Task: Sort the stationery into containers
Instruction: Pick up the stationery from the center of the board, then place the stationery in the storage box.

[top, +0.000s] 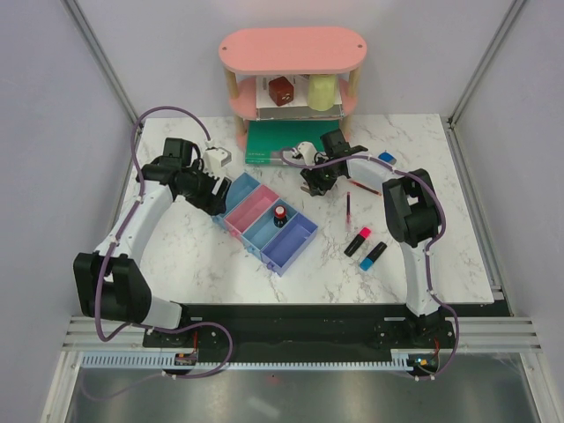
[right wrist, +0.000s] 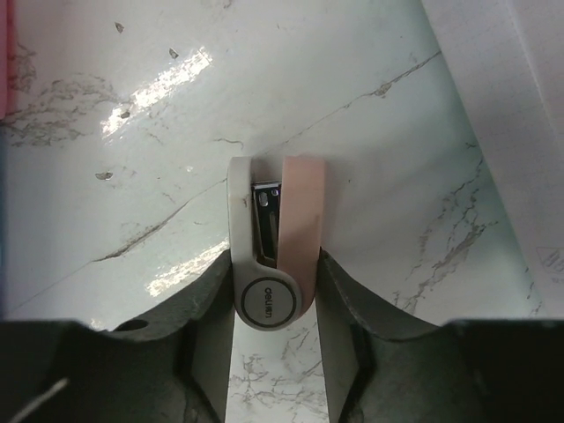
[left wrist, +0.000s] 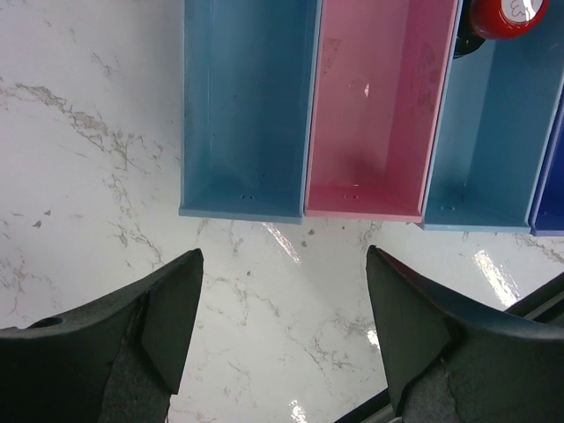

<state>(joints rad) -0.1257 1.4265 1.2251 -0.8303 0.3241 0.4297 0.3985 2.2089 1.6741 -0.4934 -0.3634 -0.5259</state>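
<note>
The containers (top: 264, 220) are a diagonal row of joined bins: light blue (left wrist: 247, 106), pink (left wrist: 379, 106), blue (left wrist: 498, 132) and purple-blue (top: 295, 247). A red-black round piece (top: 280, 214) lies in the blue bin, and its red top (left wrist: 504, 16) also shows in the left wrist view. My left gripper (left wrist: 282, 300) hovers open over bare marble just before the light blue and pink bins. My right gripper (right wrist: 273, 264) is shut on a small beige-white piece (right wrist: 275, 247), one finger on each side. A red pen (top: 349, 207), a pink-ended highlighter (top: 357, 241), a blue-ended highlighter (top: 373, 256) and a small blue piece (top: 386, 159) lie at the right.
A flat green book (top: 273, 141) lies just behind my right gripper (top: 313, 181). The pink two-tier shelf (top: 293, 48) stands at the back with a brown and a yellow object on its lower level. Grey walls close in both sides.
</note>
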